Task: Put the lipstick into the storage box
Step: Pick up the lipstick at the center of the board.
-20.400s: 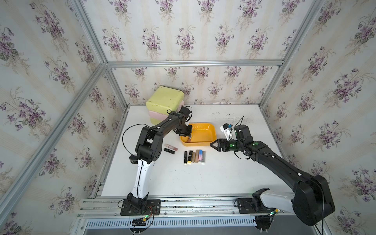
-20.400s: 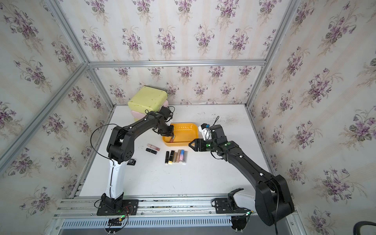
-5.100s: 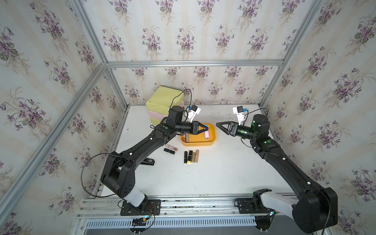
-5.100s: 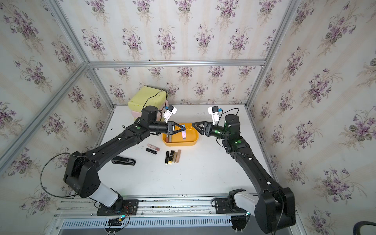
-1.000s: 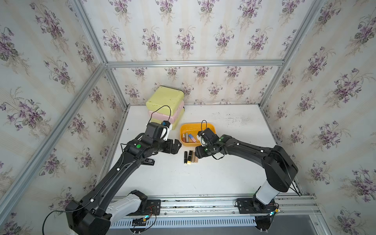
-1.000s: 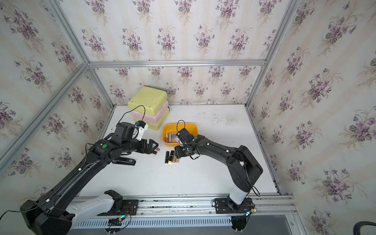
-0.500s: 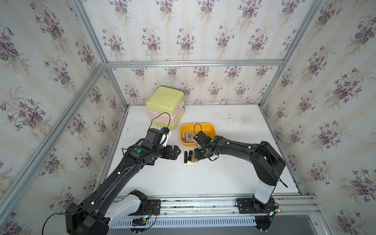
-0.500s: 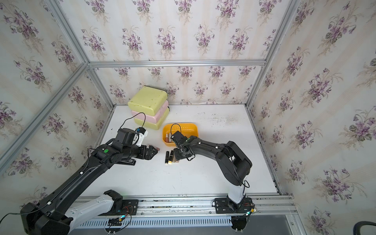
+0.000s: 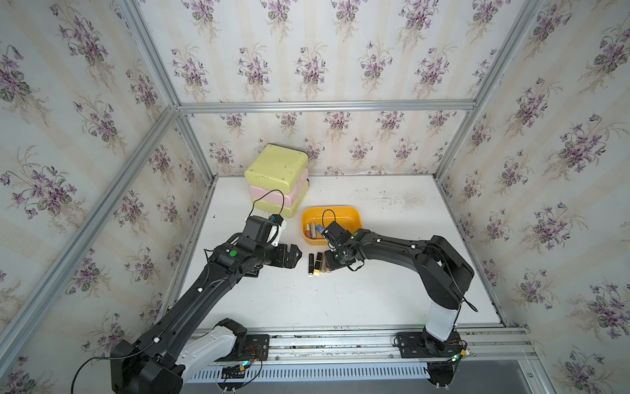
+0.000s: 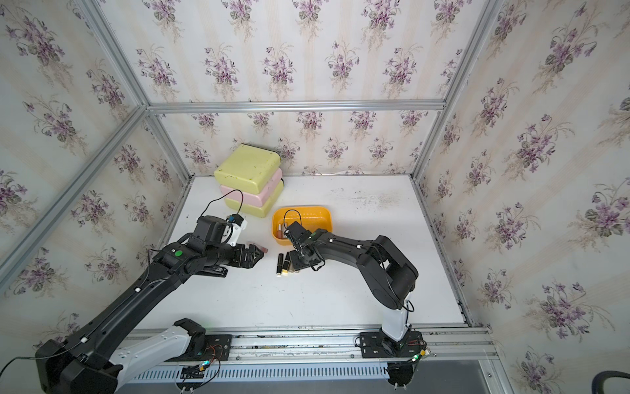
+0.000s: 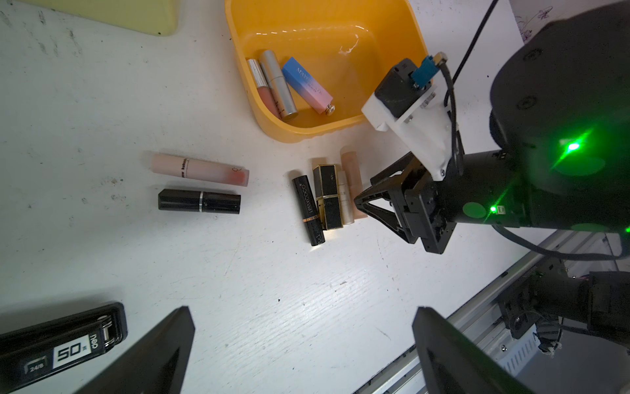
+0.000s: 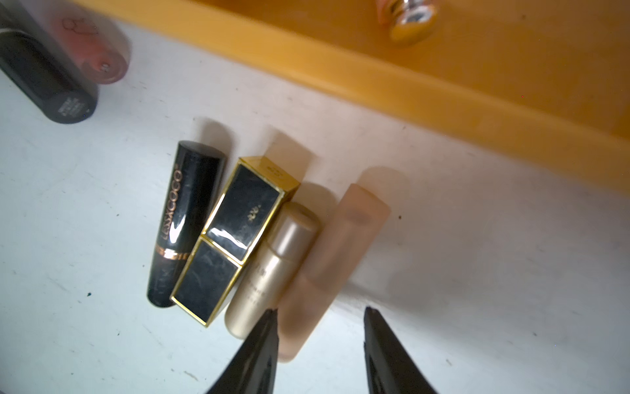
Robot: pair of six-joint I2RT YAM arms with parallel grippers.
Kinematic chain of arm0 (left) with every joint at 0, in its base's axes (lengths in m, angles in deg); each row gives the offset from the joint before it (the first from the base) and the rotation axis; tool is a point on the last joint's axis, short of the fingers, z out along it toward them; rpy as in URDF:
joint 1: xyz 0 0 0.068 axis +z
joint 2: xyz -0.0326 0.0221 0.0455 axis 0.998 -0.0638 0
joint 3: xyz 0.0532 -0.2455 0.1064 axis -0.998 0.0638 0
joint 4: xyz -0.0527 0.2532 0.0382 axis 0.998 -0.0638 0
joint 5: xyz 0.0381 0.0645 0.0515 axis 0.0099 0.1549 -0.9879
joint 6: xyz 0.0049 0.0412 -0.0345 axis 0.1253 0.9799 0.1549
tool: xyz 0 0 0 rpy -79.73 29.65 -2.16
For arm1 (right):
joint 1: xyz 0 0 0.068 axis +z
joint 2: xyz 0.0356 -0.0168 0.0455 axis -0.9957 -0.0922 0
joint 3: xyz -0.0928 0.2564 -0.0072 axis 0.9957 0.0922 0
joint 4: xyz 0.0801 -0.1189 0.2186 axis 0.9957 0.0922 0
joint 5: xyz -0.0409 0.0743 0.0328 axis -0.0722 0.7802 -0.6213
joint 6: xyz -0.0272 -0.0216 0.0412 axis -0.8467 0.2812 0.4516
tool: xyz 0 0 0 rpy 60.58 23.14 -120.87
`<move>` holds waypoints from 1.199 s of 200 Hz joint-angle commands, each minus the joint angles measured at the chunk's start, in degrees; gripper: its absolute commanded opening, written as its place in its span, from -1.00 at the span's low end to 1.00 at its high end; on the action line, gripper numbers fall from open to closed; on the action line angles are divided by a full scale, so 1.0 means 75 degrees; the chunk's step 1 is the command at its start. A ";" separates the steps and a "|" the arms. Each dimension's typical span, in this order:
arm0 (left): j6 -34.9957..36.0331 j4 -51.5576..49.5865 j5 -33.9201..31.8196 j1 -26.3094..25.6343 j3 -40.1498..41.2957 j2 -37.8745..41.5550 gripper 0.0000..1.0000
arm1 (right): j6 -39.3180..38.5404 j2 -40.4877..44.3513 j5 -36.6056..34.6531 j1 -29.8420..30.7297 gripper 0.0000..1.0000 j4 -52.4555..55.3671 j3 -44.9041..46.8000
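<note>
The storage box [image 9: 345, 212] is an orange tray holding three lipsticks, among them a blue-pink one [image 11: 306, 84]. In front of it four lipsticks lie side by side: black round [image 12: 184, 218], black-and-gold square [image 12: 231, 235], gold [image 12: 269, 269] and frosted peach [image 12: 334, 259]. My right gripper [image 12: 320, 312] is low over the peach tube's near end, open. One fingertip is wedged between the gold and peach tubes, the other stands clear of it. My left gripper [image 11: 303, 314] hangs open over bare table, left of the row. A pink tube [image 11: 200, 169] and a black lipstick [image 11: 199, 200] lie apart, further left.
A black stapler [image 11: 61, 344] lies under the left arm. Stacked pale green and pink lidded boxes [image 9: 278, 170] stand at the back left, close to the tray. An aluminium rail [image 9: 341, 337] runs along the table's front edge. Papered walls enclose three sides.
My right gripper has come down to the row's right end and its jaws have narrowed around the peach tube. My left gripper has moved left and up, and opened fully.
</note>
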 commanded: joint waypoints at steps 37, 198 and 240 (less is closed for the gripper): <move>-0.0045 0.0089 0.0047 0.0016 0.0049 0.0068 0.99 | 0.0051 -0.0091 -0.0329 0.0095 -0.07 0.0144 0.0044; -0.0208 0.0224 0.0182 0.0025 0.0032 -0.0052 0.99 | 0.0052 -0.0085 -0.0461 0.0104 -0.10 0.0003 0.0394; -0.0265 0.0260 0.0219 0.0026 0.0019 -0.0056 0.99 | 0.0016 -0.0146 -0.0489 0.0106 -0.29 0.0036 0.0455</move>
